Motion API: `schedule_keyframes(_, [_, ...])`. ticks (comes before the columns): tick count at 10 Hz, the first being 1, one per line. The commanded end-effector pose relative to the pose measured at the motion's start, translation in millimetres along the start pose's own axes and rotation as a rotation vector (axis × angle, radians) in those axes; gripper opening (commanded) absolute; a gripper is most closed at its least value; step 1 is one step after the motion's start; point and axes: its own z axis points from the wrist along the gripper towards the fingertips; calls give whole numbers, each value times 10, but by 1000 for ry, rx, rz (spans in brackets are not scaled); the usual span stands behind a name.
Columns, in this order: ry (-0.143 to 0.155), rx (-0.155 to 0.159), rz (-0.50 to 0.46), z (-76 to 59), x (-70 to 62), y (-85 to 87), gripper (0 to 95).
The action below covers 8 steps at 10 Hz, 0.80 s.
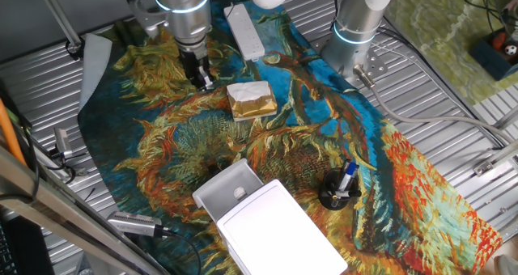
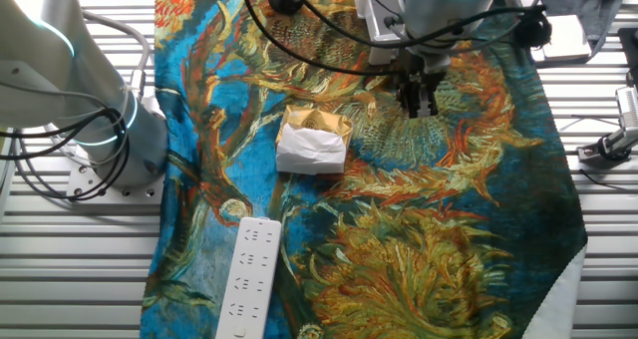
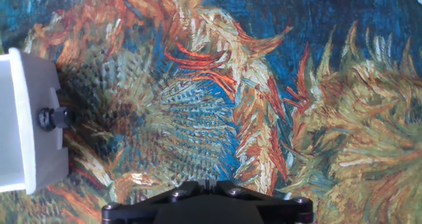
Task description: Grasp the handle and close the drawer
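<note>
Hovering gripper (image 1: 201,82), fingers apparently closed and empty, far from open drawer (image 1: 224,189); no legible writing anywhere

Even overhead light is flooding the patterned cloth (image 1: 267,145), keeping colours bright and shadows short and soft. Glare is washing out the smooth white box top (image 1: 275,230) and the metal table slats (image 2: 90,269). The hand view is looking slightly soft, its near edges blurring against the sharper fixed views.
</note>
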Motion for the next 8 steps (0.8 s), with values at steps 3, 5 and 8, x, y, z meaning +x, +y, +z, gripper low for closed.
schedule_keyframes(3, [4,18,-417,3,8,2,0])
schedule_keyframes(5, [6,29,-601,38,-11,-2,0])
schedule_keyframes(8, [4,32,-785,116,-209,-13,0])
